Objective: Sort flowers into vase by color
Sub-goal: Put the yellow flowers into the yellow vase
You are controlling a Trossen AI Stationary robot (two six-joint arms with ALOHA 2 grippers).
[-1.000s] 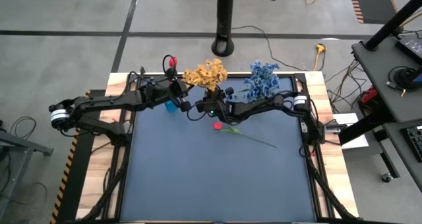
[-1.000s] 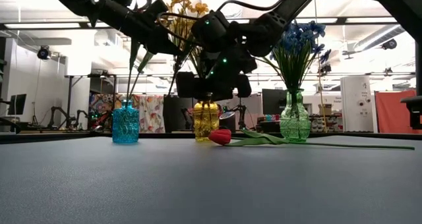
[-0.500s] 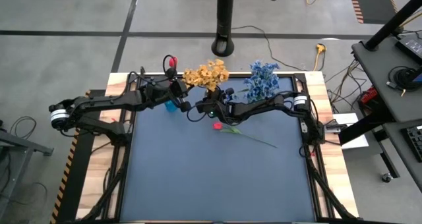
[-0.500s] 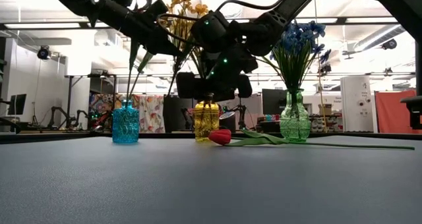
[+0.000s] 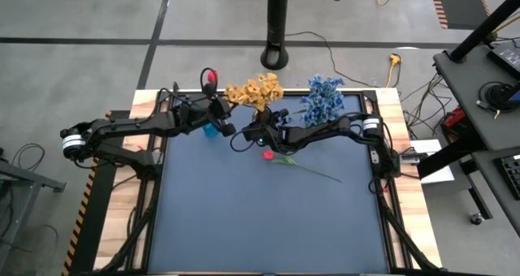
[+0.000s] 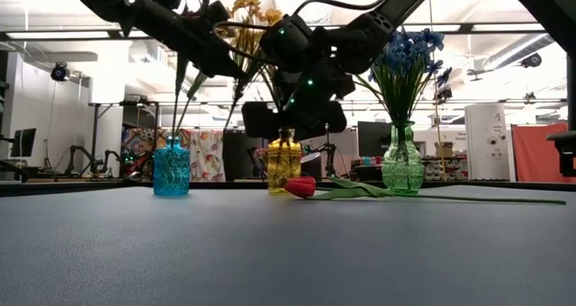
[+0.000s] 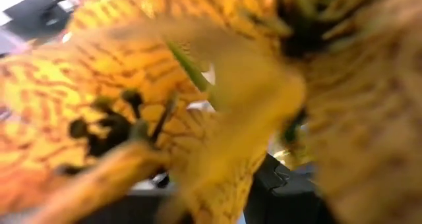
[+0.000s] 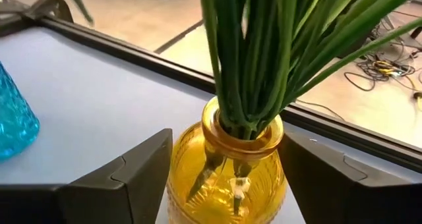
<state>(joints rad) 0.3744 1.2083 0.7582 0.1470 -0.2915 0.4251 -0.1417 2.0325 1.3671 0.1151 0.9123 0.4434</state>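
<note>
Red tulip (image 6: pixel 302 186), long green stem

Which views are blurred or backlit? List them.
Left wrist view: yellow blossoms fill the frame, badly out of focus. Low view: both arms dark against bright ceiling lights. Right wrist view: yellow vase and green stems sharp.

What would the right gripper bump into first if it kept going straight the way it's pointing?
Most likely the yellow vase: it sits dead ahead between the open fingers of the right gripper, green stems rising from its neck.
</note>
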